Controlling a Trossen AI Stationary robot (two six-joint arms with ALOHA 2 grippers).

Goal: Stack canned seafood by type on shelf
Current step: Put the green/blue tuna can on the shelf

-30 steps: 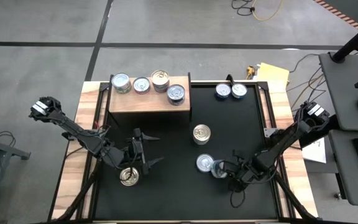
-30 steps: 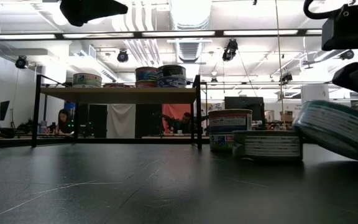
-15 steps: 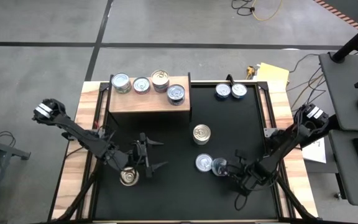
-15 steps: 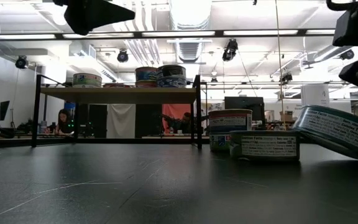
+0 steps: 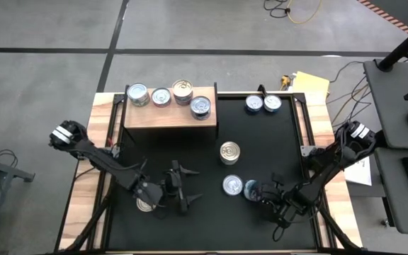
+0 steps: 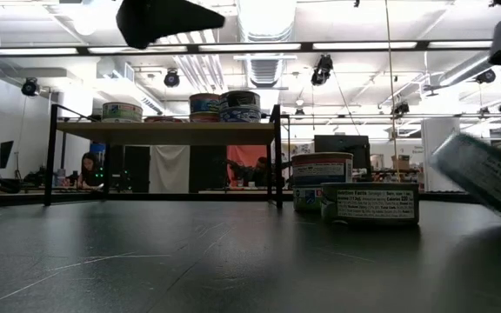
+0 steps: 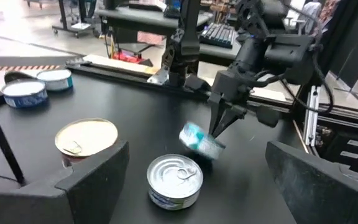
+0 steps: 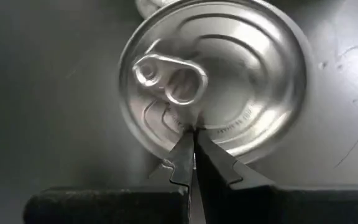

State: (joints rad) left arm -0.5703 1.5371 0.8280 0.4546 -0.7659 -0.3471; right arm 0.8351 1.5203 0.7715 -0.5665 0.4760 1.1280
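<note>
Right tool (image 5: 264, 195): fingers pressed fully together, tips touching the rim of a tilted silver-topped tin (image 5: 250, 190) at the near right of the worktop (image 5: 275, 149). In the right wrist view the closed tips (image 8: 193, 146) met the edge of that tin's pull-tab lid (image 8: 213, 74); whether the rim was pinched or merely prodded could not be told. The left wrist view showed the same tin (image 7: 201, 140) canted under the right arm's tips.

Left tool (image 5: 184, 190): fingers spread wide, empty, held above the worktop near its front left, just beside a gold-topped tin (image 5: 145, 205) lying partly under the arm.

Loose stock on the worktop: one silver-topped tin (image 5: 232, 185) flat, touching or just beside the tilted one; one gold-topped tin (image 5: 229, 152) near the centre; two blue-lidded tins (image 5: 263, 104) side by side at the far right edge.

Shelf (image 5: 168, 117): wooden stand at the far left, carrying four tins (image 5: 168, 97) along its back edge, three silver or blue-labelled and one gold. The low view suggested some stood one atop another, so the count may be higher.

Judged progress: roughly half done. About six tins were left off the shelf, and sorting by type appeared unfinished, gold and silver standing mixed in one row.
</note>
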